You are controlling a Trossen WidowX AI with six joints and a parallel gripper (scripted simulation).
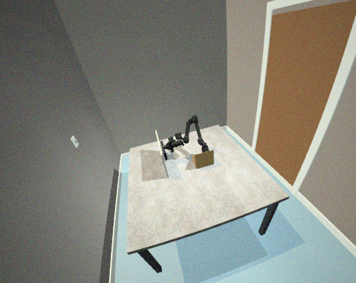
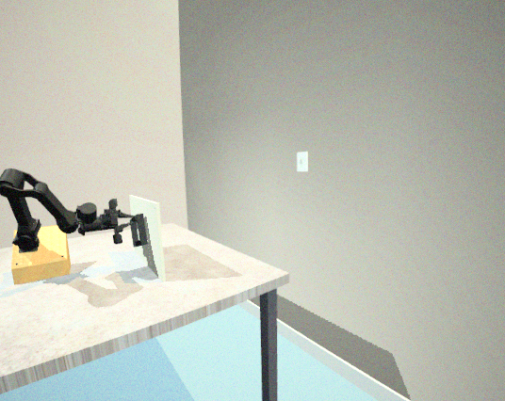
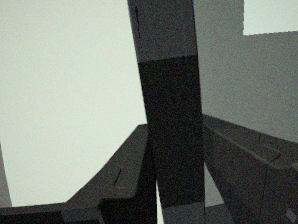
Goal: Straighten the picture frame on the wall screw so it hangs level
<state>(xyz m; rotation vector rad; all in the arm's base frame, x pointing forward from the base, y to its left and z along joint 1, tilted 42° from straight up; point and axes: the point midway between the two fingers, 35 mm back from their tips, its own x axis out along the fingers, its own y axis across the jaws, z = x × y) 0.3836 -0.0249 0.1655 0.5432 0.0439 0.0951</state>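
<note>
Frame point(image 1: 164, 153) point(image 2: 139, 231) point(image 3: 172, 100) clamped in jaws point(image 1: 166, 147) point(image 2: 132, 220); wrist view crops frame; screw hidden.

a black arm point(image 1: 194, 120) bends over a pale table point(image 1: 202, 202), its gripper point(image 1: 165, 147) closed on a dark frame point(image 1: 164, 153) in front of an upright white panel point(image 1: 158, 137); a yellowish-brown block point(image 1: 204, 159) sits near the arm's base, and a brown door point(image 1: 305, 80) stands beyond
</note>
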